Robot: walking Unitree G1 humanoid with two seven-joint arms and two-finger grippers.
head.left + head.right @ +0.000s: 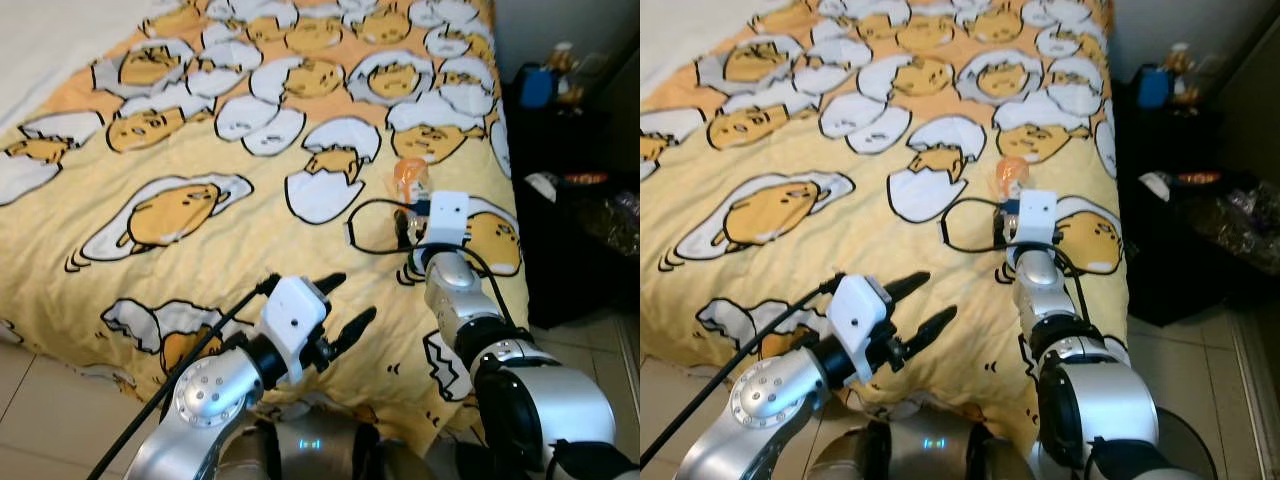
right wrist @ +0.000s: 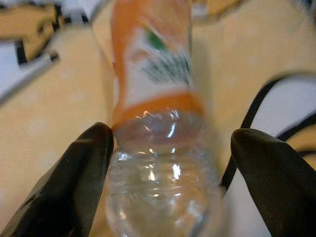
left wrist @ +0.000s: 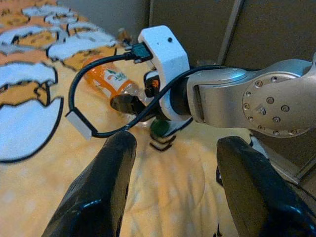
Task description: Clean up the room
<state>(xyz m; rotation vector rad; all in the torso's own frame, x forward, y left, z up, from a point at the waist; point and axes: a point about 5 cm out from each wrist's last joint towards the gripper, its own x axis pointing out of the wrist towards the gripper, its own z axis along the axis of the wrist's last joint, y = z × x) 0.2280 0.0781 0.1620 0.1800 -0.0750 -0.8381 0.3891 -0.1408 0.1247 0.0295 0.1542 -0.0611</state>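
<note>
A clear plastic bottle [image 1: 408, 175] with an orange label lies on the yellow egg-print bedspread [image 1: 200, 130], near the bed's right edge. Its green cap [image 3: 159, 127] points toward me. My right gripper [image 2: 170, 143] is open, with one black finger on each side of the bottle's clear neck end [image 2: 158, 163]. One finger is close against the bottle and the other stands a little off. My left gripper [image 1: 355, 297] is open and holds nothing. It hovers over the bed's front edge, to the left of the right arm and short of the bottle.
A dark side table [image 1: 560, 150] to the right of the bed carries a blue item [image 1: 537, 85] and bags. A black camera cable [image 1: 360, 212] loops beside the right wrist. Tiled floor [image 1: 30, 400] lies before the bed, and a white sheet [image 1: 50, 40] lies at the far left.
</note>
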